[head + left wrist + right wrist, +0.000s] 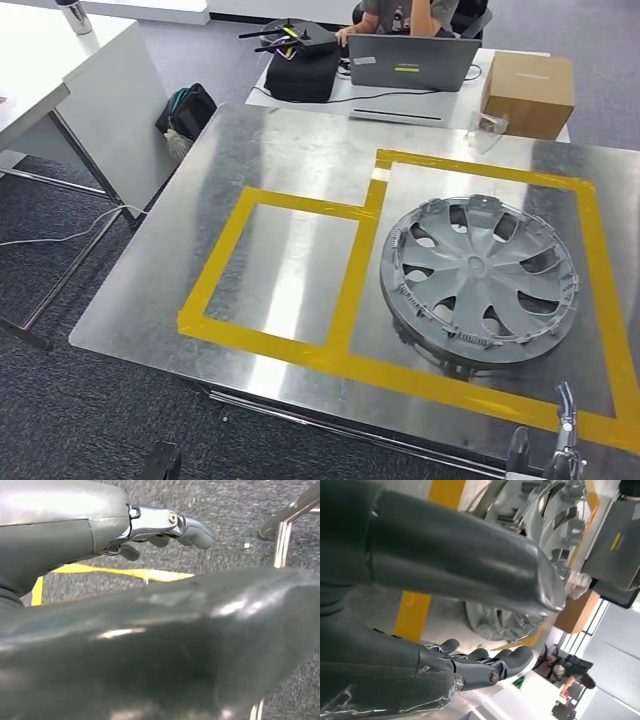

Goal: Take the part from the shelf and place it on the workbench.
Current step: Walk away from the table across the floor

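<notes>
Grey wheel cover [479,281] lying flat on the steel workbench [302,150], inside the larger yellow tape outline [596,250], spoked face up. Right hand [562,440] low at the near edge of the bench, just short of the cover's near rim and apart from it, only fingertips poking into the head view. From the right wrist view: right hand [471,610] empty, thumb straight and well clear of the darker fingers [497,662], cover [531,515] lying beyond the fingertips, not touched. Left hand [113,535] down beside the body over dark carpet [234,510], nothing held, fingers [188,530] extended and only slightly curled, a yellow floor line [124,572] beyond them. Smaller taped square [226,270] on the bench, off to the left of the right hand, past the cover. Far beyond the cover from the right hand: laptop [411,60], cardboard box [528,90], black bag [302,70], a seated person [407,15] behind the laptop.
</notes>
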